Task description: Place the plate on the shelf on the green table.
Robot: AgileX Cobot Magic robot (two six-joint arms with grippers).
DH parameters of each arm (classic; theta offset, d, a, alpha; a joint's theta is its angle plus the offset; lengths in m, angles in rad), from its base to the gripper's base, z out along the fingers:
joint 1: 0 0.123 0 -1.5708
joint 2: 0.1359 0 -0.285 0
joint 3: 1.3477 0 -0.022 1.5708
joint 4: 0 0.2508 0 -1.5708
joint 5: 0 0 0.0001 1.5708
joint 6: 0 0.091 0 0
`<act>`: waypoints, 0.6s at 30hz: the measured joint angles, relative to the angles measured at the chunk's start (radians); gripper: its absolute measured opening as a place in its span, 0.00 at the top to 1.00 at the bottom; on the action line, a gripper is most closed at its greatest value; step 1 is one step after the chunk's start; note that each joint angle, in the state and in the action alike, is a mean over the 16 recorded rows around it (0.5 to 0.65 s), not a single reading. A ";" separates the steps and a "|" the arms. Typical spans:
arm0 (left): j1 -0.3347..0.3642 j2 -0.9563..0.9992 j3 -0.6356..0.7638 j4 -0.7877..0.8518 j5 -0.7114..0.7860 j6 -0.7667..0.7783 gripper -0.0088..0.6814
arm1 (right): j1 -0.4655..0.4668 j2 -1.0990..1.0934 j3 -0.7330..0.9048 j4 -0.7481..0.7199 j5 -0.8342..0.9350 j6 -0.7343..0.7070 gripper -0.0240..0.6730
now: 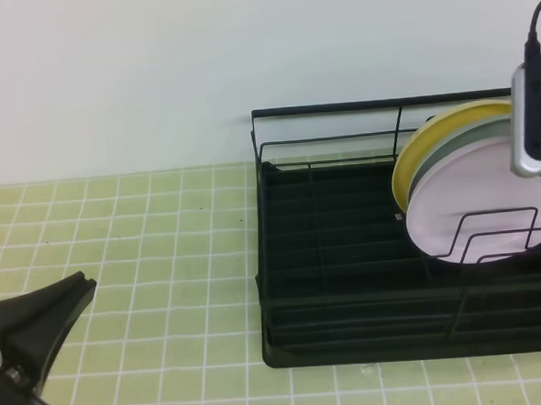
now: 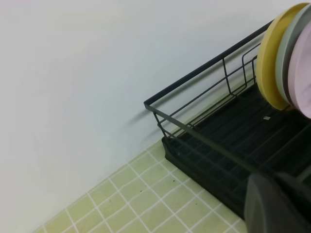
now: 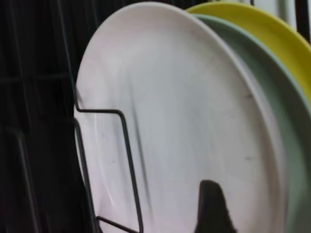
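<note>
Nearest us, the left gripper (image 1: pixel 39 318) rests low over the light green tiled tabletop (image 1: pixel 145 256), jaws together on nothing. Further back, in the black wire shelf (image 1: pixel 351 317), the round pale pink plate (image 1: pixel 492 216) stands on edge behind upright dividers, against a blue-green plate (image 1: pixel 451 146) and a yellow plate (image 1: pixel 410 162). We judge it stiff, smooth, breakable; best pinched at its upper rim. Whether the right gripper's jaws stand apart we cannot tell.

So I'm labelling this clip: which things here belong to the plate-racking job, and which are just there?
Job:
pink plate
black wire dish rack
green tiled table
right gripper

Just there:
yellow plate
pale green plate
left gripper
white wall
</note>
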State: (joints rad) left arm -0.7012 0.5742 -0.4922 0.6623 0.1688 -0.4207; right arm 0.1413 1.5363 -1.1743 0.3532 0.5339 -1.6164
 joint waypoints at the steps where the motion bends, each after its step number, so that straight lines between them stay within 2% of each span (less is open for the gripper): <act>1: 0.000 0.000 0.000 0.001 0.000 -0.001 0.99 | 0.000 -0.006 0.000 0.000 -0.004 0.004 0.40; 5: 0.000 0.000 0.000 0.008 -0.002 -0.005 0.99 | 0.000 -0.046 0.000 0.002 -0.032 0.034 0.39; 9: 0.000 0.000 0.000 0.014 -0.006 -0.010 0.99 | 0.000 -0.116 0.000 0.018 -0.091 0.096 0.44; 18: 0.000 0.000 0.000 0.049 -0.033 -0.030 0.99 | 0.001 -0.347 0.014 0.212 -0.262 0.344 0.72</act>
State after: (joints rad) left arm -0.7012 0.5740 -0.4922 0.7115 0.1355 -0.4504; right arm 0.1419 1.1897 -1.1608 0.5649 0.2716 -1.2723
